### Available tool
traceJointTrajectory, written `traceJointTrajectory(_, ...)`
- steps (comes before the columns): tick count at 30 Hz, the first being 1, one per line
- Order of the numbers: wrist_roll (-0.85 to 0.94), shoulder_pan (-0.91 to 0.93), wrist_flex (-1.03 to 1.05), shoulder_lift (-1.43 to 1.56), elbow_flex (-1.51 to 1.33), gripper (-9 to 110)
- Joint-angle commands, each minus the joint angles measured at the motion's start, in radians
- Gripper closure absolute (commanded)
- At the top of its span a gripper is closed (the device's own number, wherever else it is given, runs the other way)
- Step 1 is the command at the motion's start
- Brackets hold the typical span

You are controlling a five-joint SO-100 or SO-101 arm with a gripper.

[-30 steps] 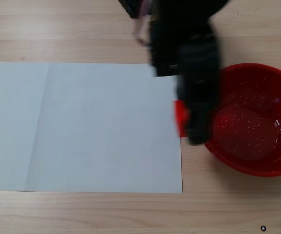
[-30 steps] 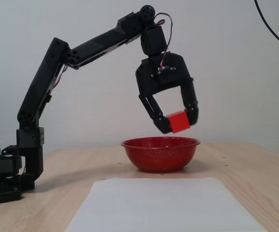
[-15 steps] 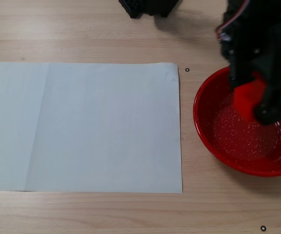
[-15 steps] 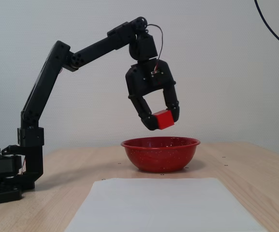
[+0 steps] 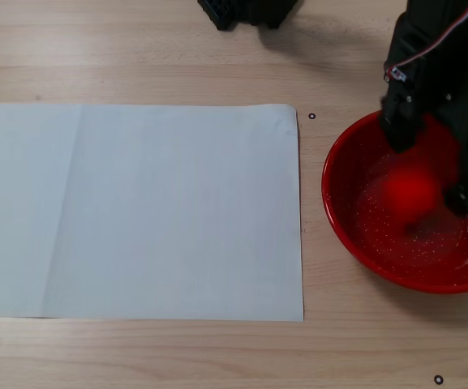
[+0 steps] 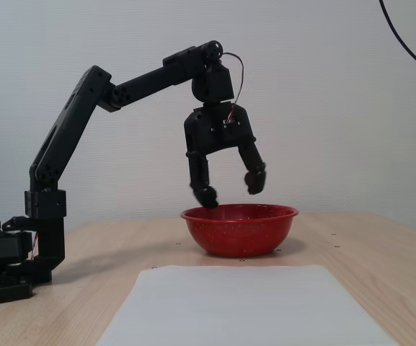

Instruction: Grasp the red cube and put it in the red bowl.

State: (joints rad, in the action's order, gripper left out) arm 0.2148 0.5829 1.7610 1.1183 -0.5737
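The red bowl stands at the right of the wooden table; it also shows in a fixed view from the side. A blurred bright red shape, the red cube, lies inside the bowl, below the gripper. It is hidden behind the bowl's wall in the side view. My gripper hangs just above the bowl, pointing down. Its jaws are wide open and nothing is between them.
A large white sheet of paper lies left of the bowl and in front of it in the side view. The arm's base stands at the table's far edge. Small black ring marks dot the wood.
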Motion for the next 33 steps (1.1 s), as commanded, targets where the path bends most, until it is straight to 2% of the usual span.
traceJointTrajectory(1,0.012,0.003,0.018,0.087,0.083,55)
traceJointTrajectory(5,0.006,0.003,0.023,0.095,0.118,58)
traceJointTrajectory(11,0.002,-0.003,0.038,0.126,0.146,73)
traceJointTrajectory(15,-0.002,-0.015,0.040,0.143,0.152,101)
traceJointTrajectory(33,-0.003,-0.133,0.008,0.341,0.006,101)
